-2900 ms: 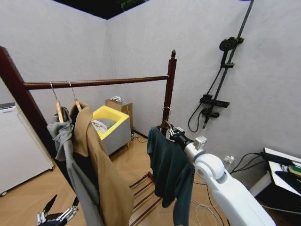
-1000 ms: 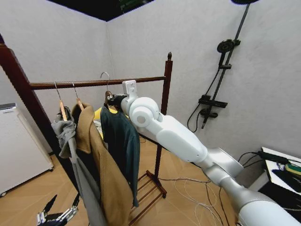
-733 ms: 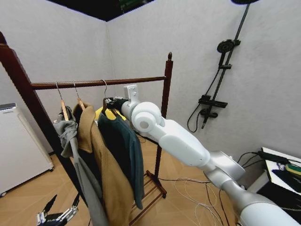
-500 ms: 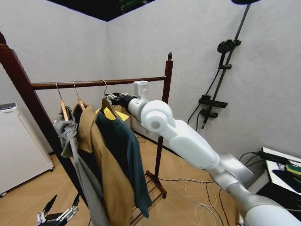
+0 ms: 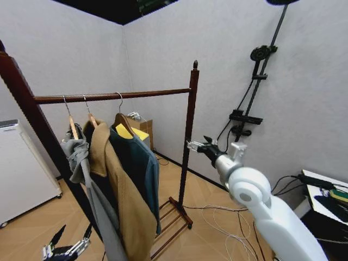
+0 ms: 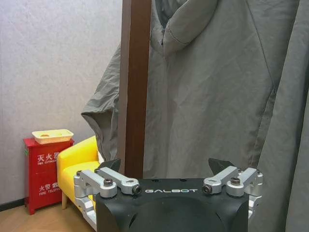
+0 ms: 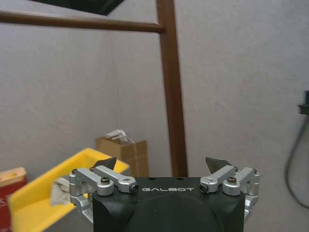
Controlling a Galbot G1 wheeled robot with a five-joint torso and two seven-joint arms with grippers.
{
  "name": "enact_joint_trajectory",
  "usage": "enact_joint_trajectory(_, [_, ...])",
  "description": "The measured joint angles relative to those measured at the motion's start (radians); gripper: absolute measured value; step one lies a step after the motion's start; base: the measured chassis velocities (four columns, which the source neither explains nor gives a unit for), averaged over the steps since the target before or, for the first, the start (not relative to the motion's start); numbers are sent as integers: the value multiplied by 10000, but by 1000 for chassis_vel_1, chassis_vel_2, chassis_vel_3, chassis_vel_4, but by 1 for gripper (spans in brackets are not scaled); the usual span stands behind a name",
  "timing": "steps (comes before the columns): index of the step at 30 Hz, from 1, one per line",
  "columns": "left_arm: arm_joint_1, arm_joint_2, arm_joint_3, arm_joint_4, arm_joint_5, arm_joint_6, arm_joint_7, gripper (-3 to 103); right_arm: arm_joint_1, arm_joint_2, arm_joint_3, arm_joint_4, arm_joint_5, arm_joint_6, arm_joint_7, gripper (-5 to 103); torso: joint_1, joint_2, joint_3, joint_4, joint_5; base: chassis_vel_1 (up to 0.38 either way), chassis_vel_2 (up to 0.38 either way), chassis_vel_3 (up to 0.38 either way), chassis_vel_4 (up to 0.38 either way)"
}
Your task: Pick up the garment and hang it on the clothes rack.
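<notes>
Three garments hang on the clothes rack (image 5: 188, 117): grey jacket (image 5: 81, 163), tan coat (image 5: 117, 190), teal garment (image 5: 138, 163). Both end effectors, right (image 5: 196, 145) and left (image 5: 68, 247), gape apart, empty, above wood floor (image 5: 32, 228).

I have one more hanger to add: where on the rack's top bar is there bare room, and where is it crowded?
The tall dark reddish-brown wooden clothes rack has a bare stretch of top bar between the dark teal jacket's hook and the knobbed post on the robot's right. Toward the left post it is crowded: grey hooded jacket, long tan coat and teal jacket hang close together. The open right gripper hangs beyond that right post.
</notes>
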Motion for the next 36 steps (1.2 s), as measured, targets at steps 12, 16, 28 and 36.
enact_joint_trajectory(12, [0,0,0,0,0,0,1,100,-3760,1508,2000,1158,-2284,313,-749,100,-1,1,0,-1,-6,0,0,0,0])
enact_joint_trajectory(16, [0,0,0,0,0,0,2,100,-4242,1737,2022,1498,-2779,360,-744,100,0,-1,1,0,-7,0,0,0,0])
enact_joint_trajectory(28, [0,0,0,0,0,0,0,100,-4351,2077,1775,1731,-3285,487,-718,100,-1,-1,0,2,-4,9,-19,-20,7])
enact_joint_trajectory(36, [1,0,0,0,0,1,1,100,-4485,2251,1709,1771,-3448,569,-838,100,0,-1,1,1,-5,6,-71,-64,3])
